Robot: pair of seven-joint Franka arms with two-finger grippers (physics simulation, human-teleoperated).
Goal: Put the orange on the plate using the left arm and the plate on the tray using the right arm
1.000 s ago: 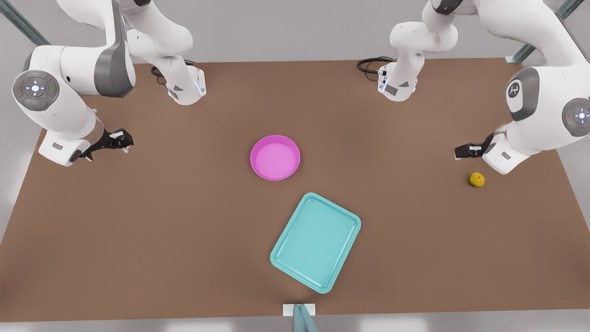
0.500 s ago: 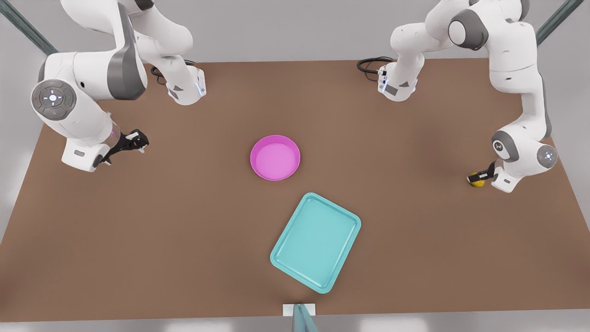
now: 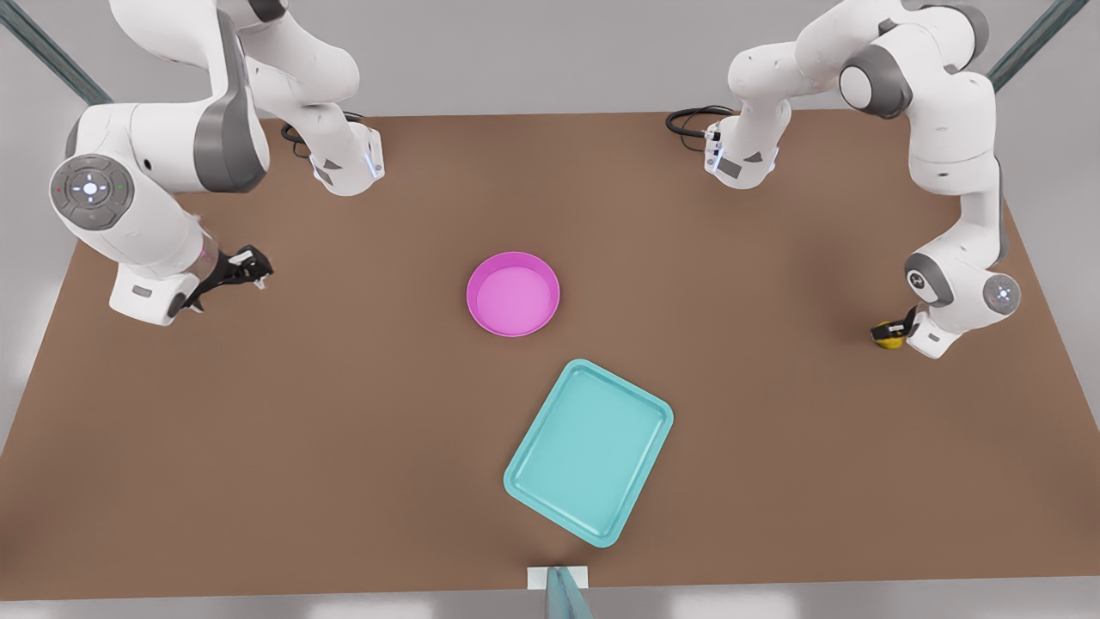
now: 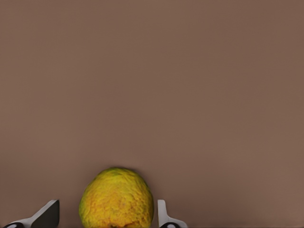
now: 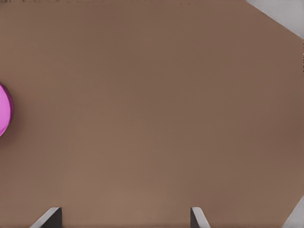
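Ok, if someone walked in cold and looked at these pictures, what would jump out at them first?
Probably the magenta plate mid-table, with the turquoise tray lying askew just nearer the camera, both bare. Then the left gripper at the front view's right, down at the table with its open fingers either side of the small orange. The right gripper waits open at the far side.

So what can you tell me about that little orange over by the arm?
The orange is a small round fruit, yellow-orange with greenish blotches and a dimpled skin. It sits on the brown table near the front view's right edge, far from the plate and tray. The left gripper is down around it, one finger close beside it, the other a gap away. Whether either finger touches it cannot be told.
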